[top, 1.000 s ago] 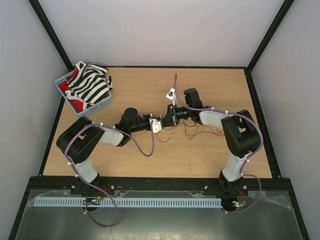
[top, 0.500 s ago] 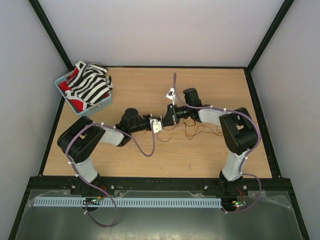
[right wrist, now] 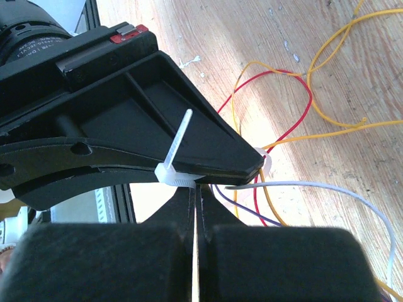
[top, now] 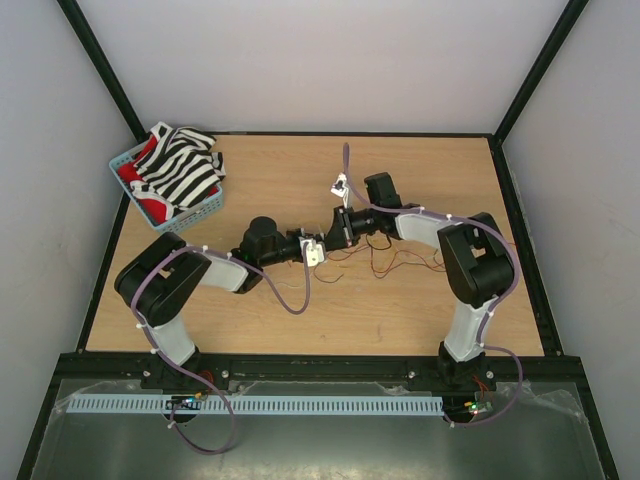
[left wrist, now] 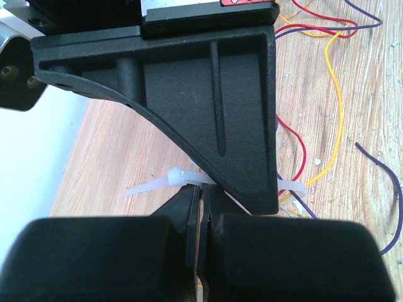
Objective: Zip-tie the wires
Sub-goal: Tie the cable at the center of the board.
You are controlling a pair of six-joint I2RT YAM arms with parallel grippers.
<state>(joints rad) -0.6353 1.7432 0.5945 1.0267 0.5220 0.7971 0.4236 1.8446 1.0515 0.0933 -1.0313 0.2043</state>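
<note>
Both grippers meet at the middle of the table. The whitish zip tie (right wrist: 169,173) has its tail pointing up and its loop (right wrist: 265,163) around the wires (right wrist: 310,107), thin red, orange, purple and white strands on the wood. My right gripper (right wrist: 196,190) is shut on the strap just beside the head. My left gripper (left wrist: 201,194) is shut right under the zip tie (left wrist: 180,178), whose strap runs behind the right finger. In the top view the left gripper (top: 322,246) and right gripper (top: 338,232) touch, with the wires (top: 388,264) to their right.
A blue basket (top: 196,208) holding striped cloth stands at the table's far left corner. Loose wire loops spread right of the grippers. Black frame posts rise at the back corners, and a white slotted rail (top: 250,404) lies below the near edge.
The right arm has shifted slightly left toward the left gripper. Both grippers stay shut at the zip tie.
</note>
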